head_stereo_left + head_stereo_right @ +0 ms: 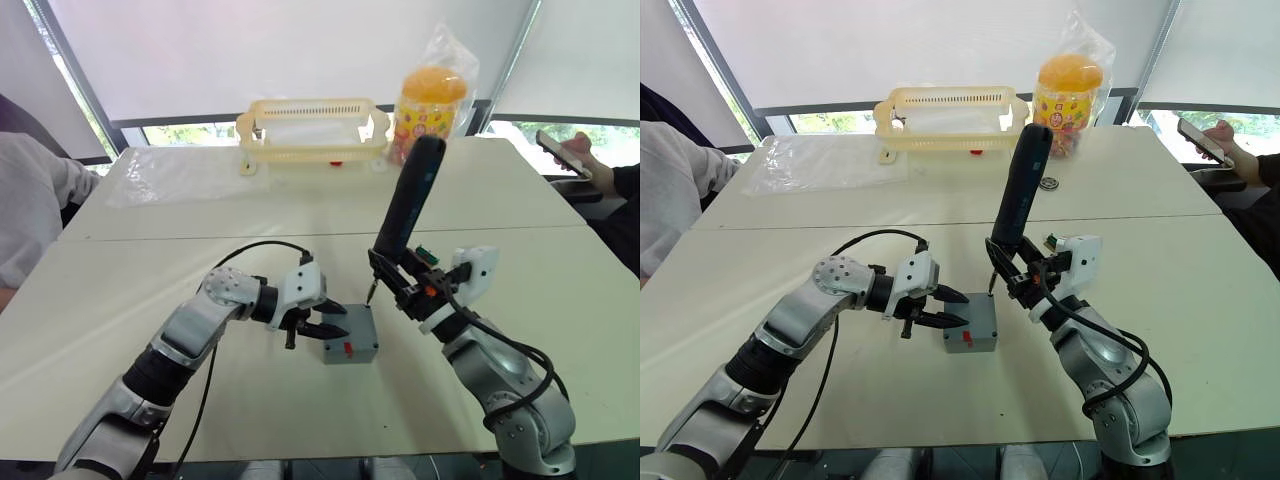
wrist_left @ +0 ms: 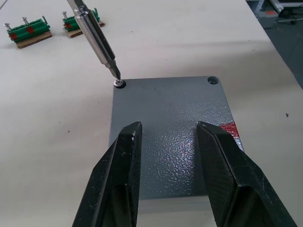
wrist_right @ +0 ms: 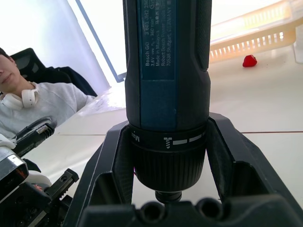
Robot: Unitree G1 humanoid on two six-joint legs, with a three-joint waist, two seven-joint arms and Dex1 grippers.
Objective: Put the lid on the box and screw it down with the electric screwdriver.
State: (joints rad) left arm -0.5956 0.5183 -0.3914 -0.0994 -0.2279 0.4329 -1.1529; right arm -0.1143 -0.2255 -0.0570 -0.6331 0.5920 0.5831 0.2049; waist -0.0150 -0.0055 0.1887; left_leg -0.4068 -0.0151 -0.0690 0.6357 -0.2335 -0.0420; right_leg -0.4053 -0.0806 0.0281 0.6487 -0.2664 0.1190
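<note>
The grey lid (image 2: 175, 99) lies flat on top of the grey box (image 1: 352, 347), whose red mark faces me. My left gripper (image 1: 325, 322) is open, its two black fingers (image 2: 118, 184) spread just over the lid's left part with nothing between them. My right gripper (image 1: 405, 287) is shut on the electric screwdriver (image 1: 410, 200), which stands nearly upright and leans away from me. The screwdriver's metal bit (image 2: 97, 35) points down onto a screw (image 2: 119, 83) at one of the lid's corners. Another corner hole (image 2: 214, 80) is open.
A pale yellow basket (image 1: 312, 130) and a bagged orange-lidded jar (image 1: 430, 100) stand at the table's far side, with a clear plastic bag (image 1: 170, 170) to their left. Two green blocks holding screws lie beyond the box. A person sits at each side; one hand (image 1: 575, 155) holds a phone.
</note>
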